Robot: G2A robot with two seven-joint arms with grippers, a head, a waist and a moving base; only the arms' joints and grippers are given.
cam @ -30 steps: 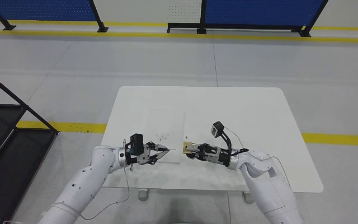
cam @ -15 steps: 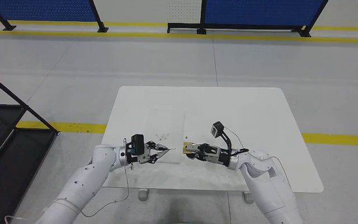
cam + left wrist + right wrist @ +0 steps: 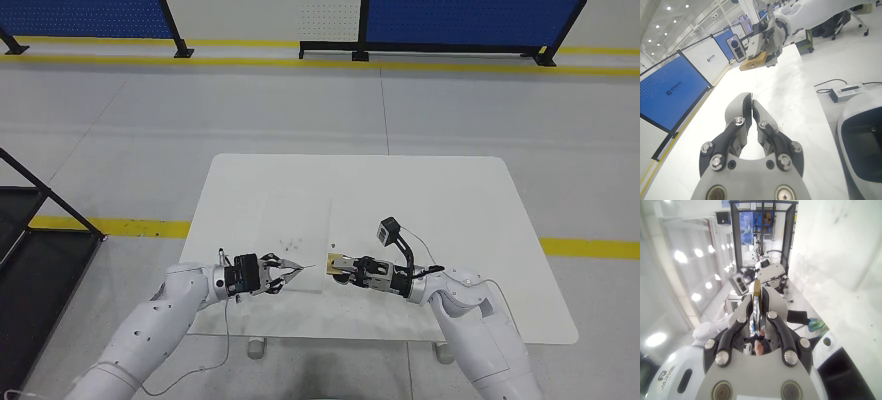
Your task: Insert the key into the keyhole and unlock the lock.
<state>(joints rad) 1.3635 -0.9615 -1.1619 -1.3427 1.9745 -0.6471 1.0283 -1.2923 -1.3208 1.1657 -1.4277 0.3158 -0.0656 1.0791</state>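
Note:
A brass padlock (image 3: pixel 338 263) hangs well above the white table (image 3: pixel 440 200), near its front edge, with my right gripper (image 3: pixel 347 265) shut on it. In the left wrist view the padlock (image 3: pixel 753 64) turns its keyhole (image 3: pixel 751 65) towards my left gripper (image 3: pixel 752 99). The right wrist view shows the lock's brass body (image 3: pixel 757 289) and silver shackle clamped between the fingers (image 3: pixel 772 298). My left gripper (image 3: pixel 285 267) is shut on a thin key (image 3: pixel 303 266), which points at the padlock, a short gap away. Only the key's edge (image 3: pixel 752 94) shows at the fingertips.
Both grippers are close to the table's front edge. A black cart (image 3: pixel 30 250) stands on the floor at the left. In the left wrist view a grey power box (image 3: pixel 848 91) with cables lies on the floor beside the table.
My left wrist has rolled, so its camera housing has dropped lower beside the arm, while the key tip stays close to the padlock. The right arm and padlock have not moved.

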